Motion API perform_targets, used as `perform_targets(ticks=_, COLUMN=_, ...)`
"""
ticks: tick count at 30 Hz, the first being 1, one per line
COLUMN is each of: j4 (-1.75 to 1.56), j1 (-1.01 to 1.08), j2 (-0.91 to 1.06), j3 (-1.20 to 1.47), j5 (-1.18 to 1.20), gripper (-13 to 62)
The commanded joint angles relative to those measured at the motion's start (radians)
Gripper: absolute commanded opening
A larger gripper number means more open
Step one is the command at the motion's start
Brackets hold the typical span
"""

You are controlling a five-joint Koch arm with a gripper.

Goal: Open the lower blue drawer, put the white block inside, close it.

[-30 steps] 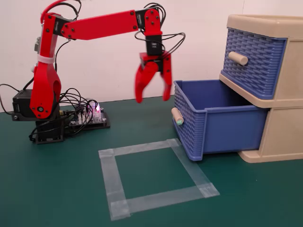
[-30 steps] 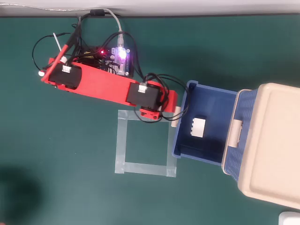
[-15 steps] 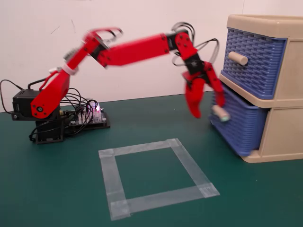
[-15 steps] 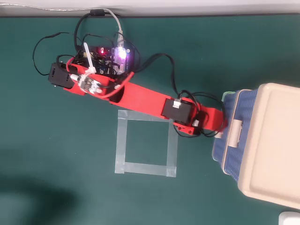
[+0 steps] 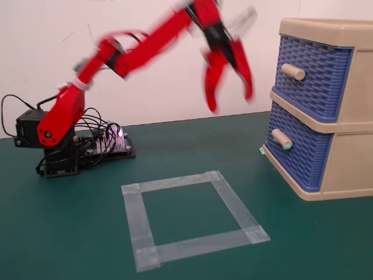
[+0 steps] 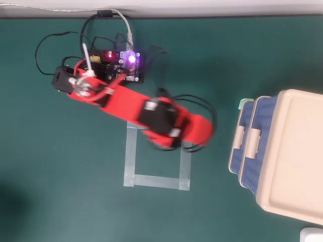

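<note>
At the far left of the fixed view my red base sits on the green surface amid a tangle of black cables, with a lit circuit board just beside it; in the overhead view the same board glows purple near the top. From there my arm rises and reaches rightward, raised well above the surface, and most of it is smeared by motion blur, so its edges are hard to make out. Below it on the surface lies a square outline of pale tape, and in the overhead view my blurred forearm covers the tape square's upper edge. My pincer hangs high in the air, tips pointing down, its two red jaws spread apart with nothing between them, though the blur softens their shape. To the right stands the beige cabinet, cut off by the frame's right edge. Its upper blue drawer has a plain beige handle; the lower blue drawer sits beneath it, low and to the right of my pincer and well apart from it, its teal-tipped handle facing my side. From overhead the lower blue drawer juts slightly further out than the one above. I cannot make out the white block in either view.
</note>
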Motion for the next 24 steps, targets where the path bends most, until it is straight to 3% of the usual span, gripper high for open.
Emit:
perform_targets(ticks=1, j4=0.064, j1=0.034, j2=0.247, j3=0.114, j5=-0.015, gripper=34.0)
perform_targets(ticks=7, j4=0.057, j1=0.262, j2=0.825, j3=0.798, j5=-0.4, gripper=33.8)
perform_targets(ticks=12, j4=-0.044, j1=0.756, j2=1.132, j3=1.486, j5=-0.908, gripper=33.7)
perform_targets(ticks=17, j4=-0.224, j1=1.175, j2=1.198, j3=1.835, j5=-1.361, gripper=33.8)
perform_targets(ticks=24, j4=-0.253, j1=1.391, j2=1.218, j3=2.103, j5=-1.543, gripper=33.8)
